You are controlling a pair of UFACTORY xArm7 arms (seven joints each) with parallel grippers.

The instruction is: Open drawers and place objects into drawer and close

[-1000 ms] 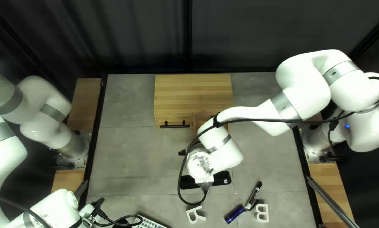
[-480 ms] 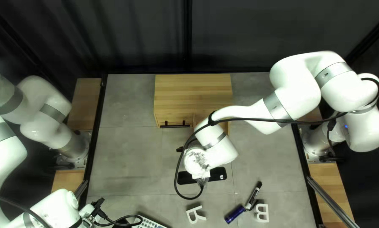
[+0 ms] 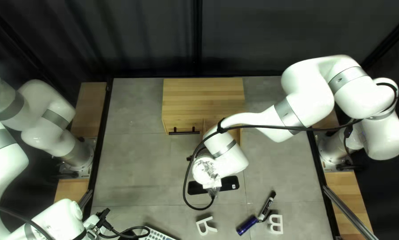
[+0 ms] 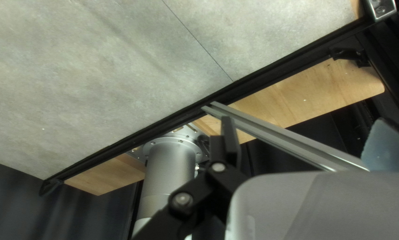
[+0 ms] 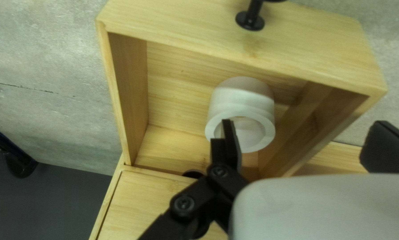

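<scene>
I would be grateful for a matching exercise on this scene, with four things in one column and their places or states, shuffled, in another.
Things
1. White roll
2. Right gripper
3. Wooden cabinet
4. White letters

Places or states
A. Standing toward the table's far edge
B. Lying on the table, toward its near edge
C. Inside the open drawer
D. Open, over the drawer

Right pairs: 1-C, 2-D, 3-A, 4-B

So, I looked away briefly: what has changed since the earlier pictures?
My right arm moved toward the left of the top left view. Whether anything was gripped or released, I cannot tell. My left arm, the black-capped marker and the white letters stayed put.
</scene>
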